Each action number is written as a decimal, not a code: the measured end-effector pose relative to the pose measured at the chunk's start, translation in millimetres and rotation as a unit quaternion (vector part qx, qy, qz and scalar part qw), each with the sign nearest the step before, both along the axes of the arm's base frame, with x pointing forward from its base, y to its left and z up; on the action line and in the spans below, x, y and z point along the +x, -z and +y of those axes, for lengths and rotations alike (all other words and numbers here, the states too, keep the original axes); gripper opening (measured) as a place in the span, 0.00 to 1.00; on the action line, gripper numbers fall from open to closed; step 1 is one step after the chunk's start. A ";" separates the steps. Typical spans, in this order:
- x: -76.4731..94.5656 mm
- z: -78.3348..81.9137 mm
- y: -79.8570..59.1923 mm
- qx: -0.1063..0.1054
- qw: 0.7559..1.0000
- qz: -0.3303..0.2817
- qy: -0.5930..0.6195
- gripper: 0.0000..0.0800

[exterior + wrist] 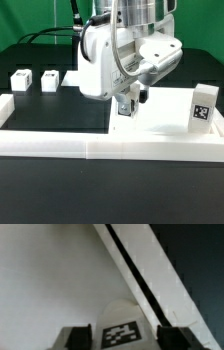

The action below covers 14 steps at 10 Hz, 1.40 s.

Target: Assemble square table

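Observation:
The square table's white slab (pixel 165 118) lies flat at the exterior view's right, and it fills much of the wrist view (pixel 50 280). My gripper (pixel 128 103) hangs over the slab's near-left corner. In the wrist view the gripper (pixel 122 332) is half open and opening around a short white tagged leg (pixel 120 314), which stands upright between the two dark fingers (pixel 75 338). A second leg (pixel 205 105) stands upright on the slab's right part. Two more tagged legs (pixel 20 80) (pixel 48 78) rest on the black table at the back left.
A small white piece (pixel 72 76) lies beside the two loose legs. The long low white border wall (pixel 100 150) runs along the front and up the left side (pixel 8 108). In the wrist view a dark gap (pixel 135 272) separates the slab from the wall.

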<state>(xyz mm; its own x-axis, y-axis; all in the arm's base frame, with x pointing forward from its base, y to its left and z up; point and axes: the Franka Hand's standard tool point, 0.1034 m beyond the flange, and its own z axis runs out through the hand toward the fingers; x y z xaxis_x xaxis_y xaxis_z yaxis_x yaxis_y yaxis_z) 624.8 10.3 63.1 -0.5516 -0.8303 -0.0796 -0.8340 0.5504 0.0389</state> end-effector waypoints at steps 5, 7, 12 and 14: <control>-1.2 0.3 0.6 0.000 1.000 0.000 -0.006 0.78; -1.2 0.3 0.6 0.000 1.000 0.000 -0.007 0.80; -1.2 0.4 0.6 0.000 1.000 0.000 -0.010 0.81; -1.2 0.5 0.6 0.000 1.000 0.000 -0.010 0.81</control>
<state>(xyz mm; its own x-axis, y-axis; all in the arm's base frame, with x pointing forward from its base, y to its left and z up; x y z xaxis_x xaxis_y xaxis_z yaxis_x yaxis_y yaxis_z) 623.6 10.7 62.5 -0.5341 -0.8416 -0.0796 -0.8453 0.5329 0.0377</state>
